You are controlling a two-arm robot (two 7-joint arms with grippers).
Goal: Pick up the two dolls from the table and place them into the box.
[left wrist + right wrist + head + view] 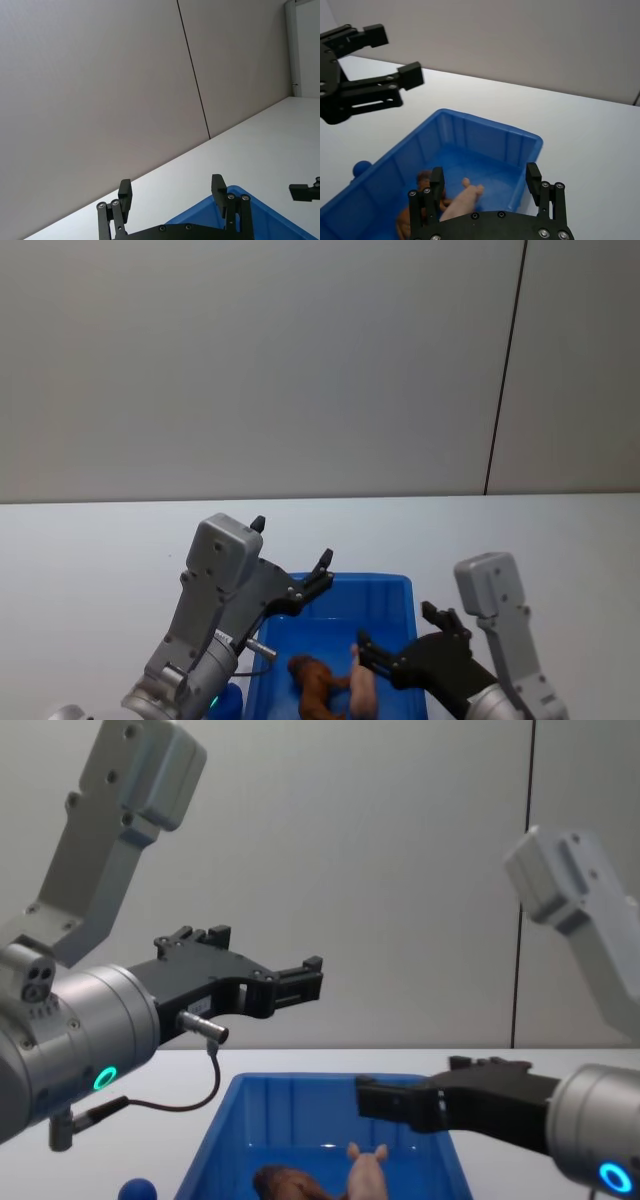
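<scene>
Right pincer (485, 175) nearest the lens: jaws spread wide, nothing clamped. Hovers over the right half of the box (485, 122), about level with its rim in the chest view. Pink doll (462, 200) directly below, in line with the gap between the fingers. Contact with doll: cannot tell.

Left pincer (292, 543): likewise open and empty, raised above the far left corner of the box, well clear of both dolls.

Location of task items: both dolls on the box floor, side by side. Brown doll (315, 685) to the left, pink doll to the right, close together, possibly touching. None on the desk (100, 550). Judged: placing done for both.

Also noted: small blue ball (135, 1188) on the desk just outside the left wall of the box. Not part of the task.

Handling, judged from appearance only:
- Both small against the box, so presumably very light; no load concern.
- Brown doll: fuzzy, probably soft and compressible, pile likely good for friction. Gentle closure enough.
- Pink doll: smoother surface, looks like soft plastic or rubber, somewhat more prone to slip or squirt out sideways under a hard pinch.
- Neither fragile-looking.
- Best hold, if a re-grasp is needed: across the trunk at its widest part, fingers on the two flanks. Avoid ears, snout and legs, which look thin, bendable and poor for purchase.
- With the two so close, approach from above with fingers straddling one body only, or risk catching both.
</scene>
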